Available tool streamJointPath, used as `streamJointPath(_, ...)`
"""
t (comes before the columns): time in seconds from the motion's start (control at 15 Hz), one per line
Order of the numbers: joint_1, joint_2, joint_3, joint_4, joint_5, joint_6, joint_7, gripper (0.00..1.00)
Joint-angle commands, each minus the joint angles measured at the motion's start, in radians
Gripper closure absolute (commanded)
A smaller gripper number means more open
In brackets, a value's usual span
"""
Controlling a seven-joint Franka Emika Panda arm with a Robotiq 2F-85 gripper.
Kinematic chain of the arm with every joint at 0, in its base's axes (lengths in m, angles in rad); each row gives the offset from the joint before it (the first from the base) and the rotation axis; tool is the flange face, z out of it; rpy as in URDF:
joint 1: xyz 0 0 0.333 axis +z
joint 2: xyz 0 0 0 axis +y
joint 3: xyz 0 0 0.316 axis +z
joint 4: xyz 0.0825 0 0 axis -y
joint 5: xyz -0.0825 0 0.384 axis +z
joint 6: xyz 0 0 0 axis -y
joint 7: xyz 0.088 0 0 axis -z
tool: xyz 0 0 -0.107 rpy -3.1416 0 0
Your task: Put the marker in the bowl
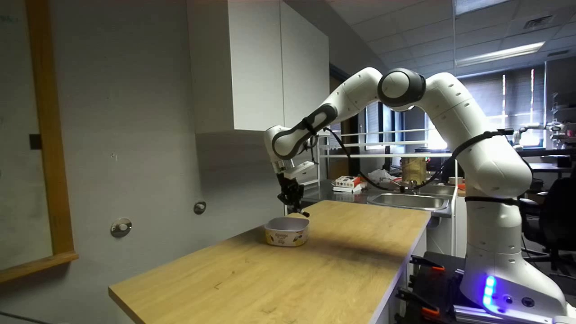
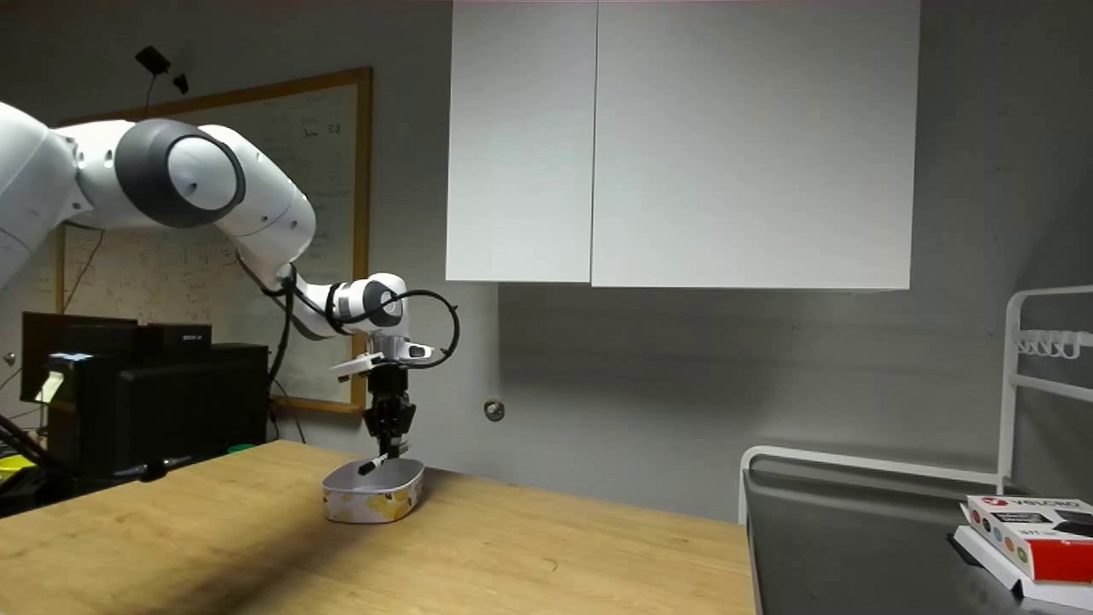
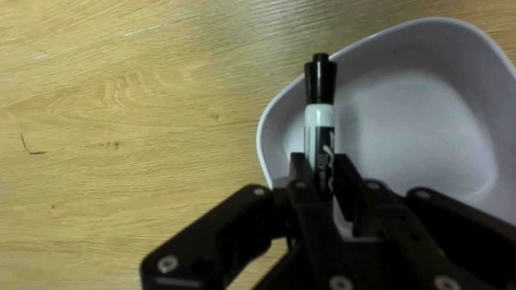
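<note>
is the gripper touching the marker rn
Touching: in the wrist view, the gripper holds the marker between its fingers, one against each side of the barrel with no gap showing.

Your workplace looks like a lab; you have a Panda arm (image 1: 450, 96), a written-on whiteboard (image 2: 184, 273); a metal sink (image 1: 407, 201); an office chair (image 1: 560, 211).

Arched arm (image 1: 452, 101), fingers (image 3: 347, 177) downward and clamped.
</note>
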Motion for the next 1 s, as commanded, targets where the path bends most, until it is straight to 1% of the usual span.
streamJointPath(0.0, 0.017, 0.043, -0.021, 0.077, 0.001, -0.071, -0.005, 0.55)
streamJointPath(0.07, 0.018, 0.047, -0.023, 0.086, -0.001, -0.084, -0.005, 0.54)
streamJointPath(0.13, 0.018, 0.05, -0.024, 0.094, -0.001, -0.096, -0.006, 0.48)
streamJointPath(0.53, 0.014, 0.057, -0.036, 0.119, -0.006, -0.144, -0.008, 0.03)
streamJointPath(0.6, 0.013, 0.051, -0.039, 0.118, -0.008, -0.153, -0.009, 0.0)
streamJointPath(0.8, 0.006, 0.011, -0.047, 0.1, -0.011, -0.171, -0.024, 0.0)
streamJointPath(0.93, -0.01, -0.048, -0.044, 0.069, 0.001, -0.189, -0.071, 0.0)
